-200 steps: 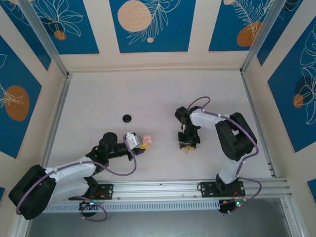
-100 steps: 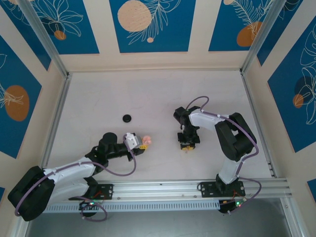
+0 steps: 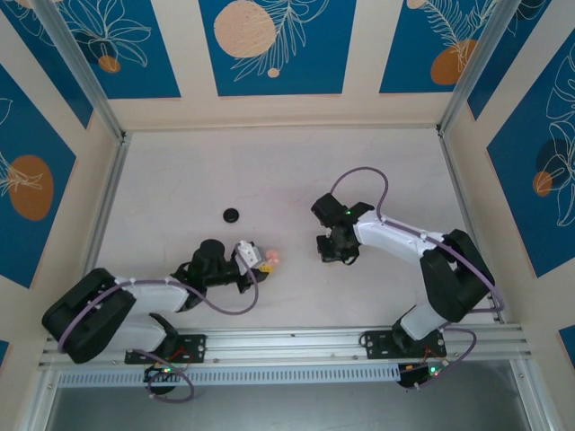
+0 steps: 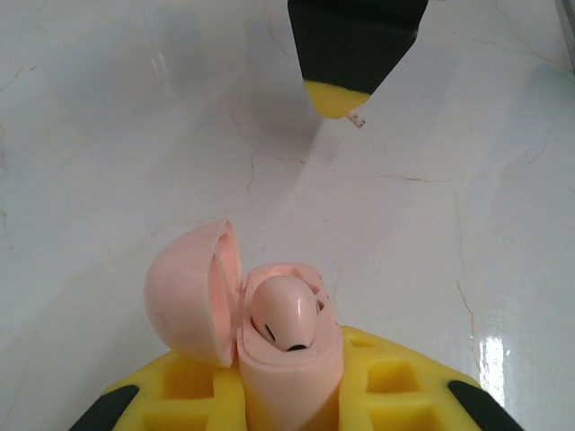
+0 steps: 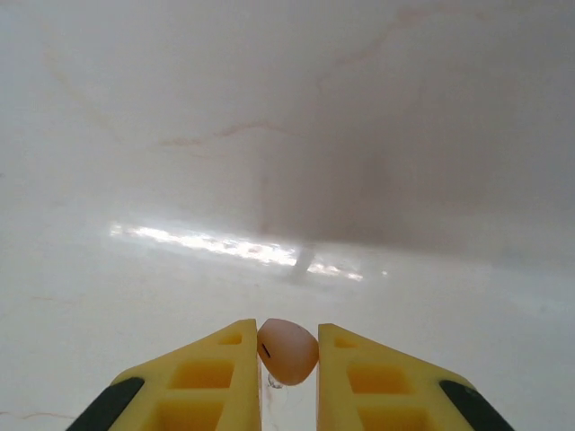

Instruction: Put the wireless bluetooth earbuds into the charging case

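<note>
A pale pink charging case (image 4: 287, 359) stands between the yellow fingers of my left gripper (image 4: 289, 400), which is shut on it. Its lid (image 4: 184, 301) hangs open to the left, and one pink earbud (image 4: 284, 312) sits in the case. In the top view the case (image 3: 272, 259) lies left of centre, at the tip of the left gripper (image 3: 260, 261). My right gripper (image 5: 287, 334) is shut on a second pink earbud (image 5: 289, 352), pinched between its yellow fingertips just above the table. That right gripper (image 3: 334, 250) hovers a little to the right of the case.
A small black round disc (image 3: 232, 215) lies on the pale marble tabletop (image 3: 269, 171), behind and to the left of the case. Metal rails (image 3: 103, 215) border the table at the sides and the near edge. Free room lies at the back and centre.
The right gripper's jaws have closed on the pink earbud, and it has moved slightly back and left. The left arm has lowered the case a little.
</note>
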